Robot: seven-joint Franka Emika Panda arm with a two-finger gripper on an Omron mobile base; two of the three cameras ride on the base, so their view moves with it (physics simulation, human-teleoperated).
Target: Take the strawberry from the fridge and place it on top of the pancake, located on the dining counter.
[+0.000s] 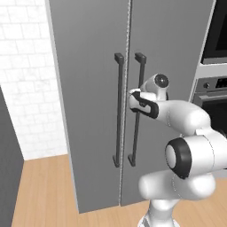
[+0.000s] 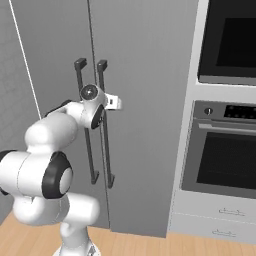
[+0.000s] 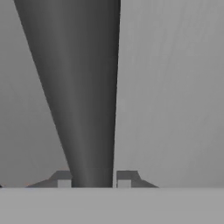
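The fridge stands with both doors closed (matte grey), and the gripper sits at its right handle.

Even, diffuse rendered light in both base views; no strong cast shadows. The fridge doors read flat matte grey, without glare. The white arm shows soft shading on its undersides. The oven glass stays dark, barely reflective. Jagged edges mark the door seam. In the hand view the dark handle looms close, soft-edged, graded across its width.
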